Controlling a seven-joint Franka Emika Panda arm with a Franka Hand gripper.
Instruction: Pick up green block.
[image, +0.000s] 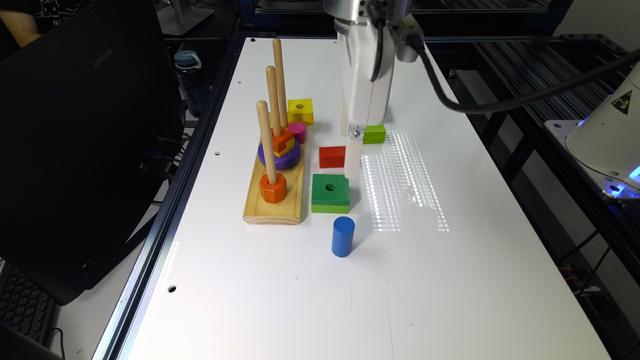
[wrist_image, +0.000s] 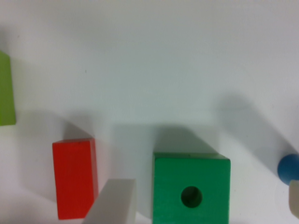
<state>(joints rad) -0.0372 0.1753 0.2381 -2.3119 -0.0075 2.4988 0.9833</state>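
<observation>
Exterior view: green block (image: 330, 192) flat on white surface (image: 450, 280), just beside wooden peg board (image: 274, 200), red block (image: 332, 156) behind, blue cylinder (image: 343, 236) in front. Hand (image: 353, 162) above red block and green block. "SAMSUNG" readable on dark laptop lid (image: 75, 150). Wrist view: fingers spread, one white fingertip (wrist_image: 114, 203) between red block (wrist_image: 74, 177) and green block (wrist_image: 191, 189), the other beyond its far side.

I'm working in a robotics lab: a white counter (image: 450, 280) framed in aluminium rail, dark metal racking (image: 525, 60) on the exterior view's right, a laptop (image: 75, 150) and keyboard (image: 25, 305) on its left, thick cabling (image: 500, 105) overhead.
</observation>
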